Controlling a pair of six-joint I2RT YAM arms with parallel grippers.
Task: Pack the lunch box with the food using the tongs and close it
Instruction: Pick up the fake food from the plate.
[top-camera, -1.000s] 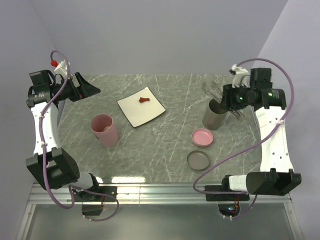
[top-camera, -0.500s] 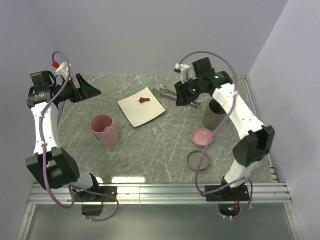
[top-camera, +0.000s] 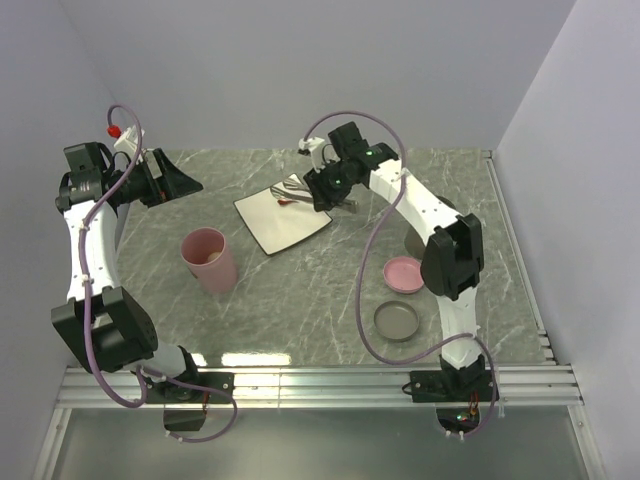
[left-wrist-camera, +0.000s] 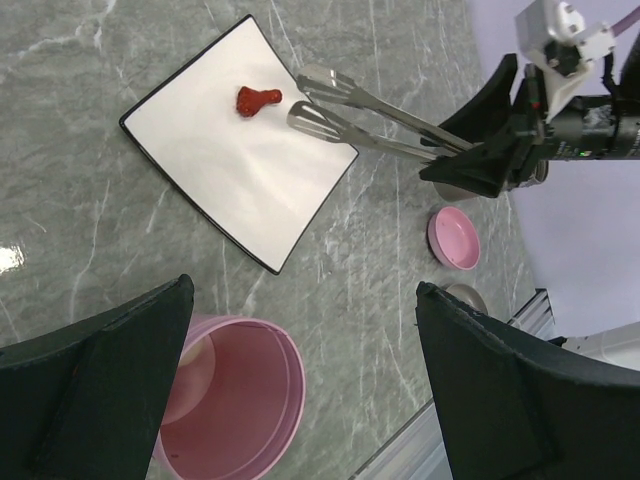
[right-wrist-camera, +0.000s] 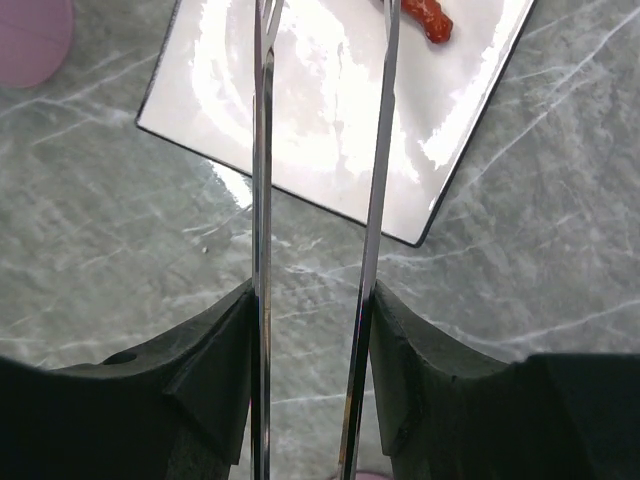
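A small red-brown piece of food (left-wrist-camera: 255, 100) lies near the far corner of the white square plate (left-wrist-camera: 230, 170). My right gripper (right-wrist-camera: 310, 320) is shut on the silver tongs (right-wrist-camera: 262, 200). Its fingers press on the outside of the tongs' two arms, which stand apart. The tong tips (left-wrist-camera: 315, 100) hover over the plate, just beside the food (right-wrist-camera: 430, 18). The pink cup-shaped lunch box (top-camera: 209, 260) stands upright nearer the front, with something pale inside. My left gripper (left-wrist-camera: 305, 290) hangs open and empty above it at the left.
A pink lid (top-camera: 404, 273) and a grey lid (top-camera: 397, 320) lie on the marble table to the right of the lunch box. The right arm (top-camera: 420, 205) stretches across the table's back half. Walls close in behind and at both sides.
The right arm has swung left from the grey cup at the right to the plate, carrying the tongs. The left arm has not moved.
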